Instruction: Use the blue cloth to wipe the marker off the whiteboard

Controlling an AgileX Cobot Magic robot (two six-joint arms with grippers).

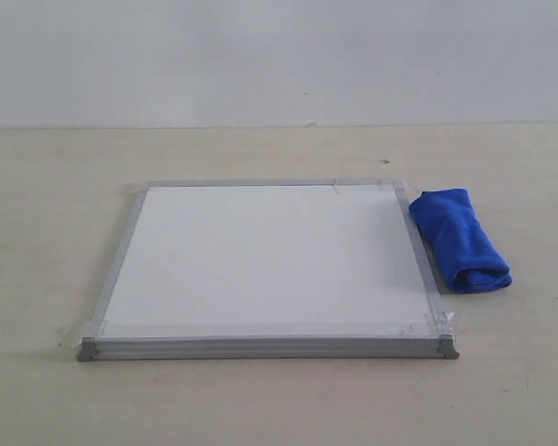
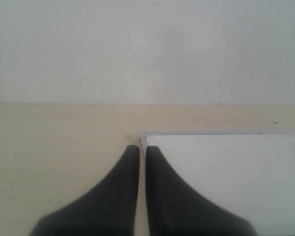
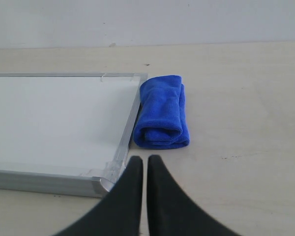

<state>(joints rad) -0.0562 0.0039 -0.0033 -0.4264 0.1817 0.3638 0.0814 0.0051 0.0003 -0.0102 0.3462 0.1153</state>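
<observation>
Our left gripper (image 2: 142, 149) and our right gripper (image 3: 144, 160) each have two plain black fingers, wide at the base and curving into slim tips.

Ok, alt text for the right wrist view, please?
A rolled royal-blue microfibre cloth lies on the beige table beside the silver-framed white board, with the shut black end effector nearest the camera. The board's visible face looks blank.

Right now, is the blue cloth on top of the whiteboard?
No, the blue cloth lies on the table beside the whiteboard, not on it.
</observation>
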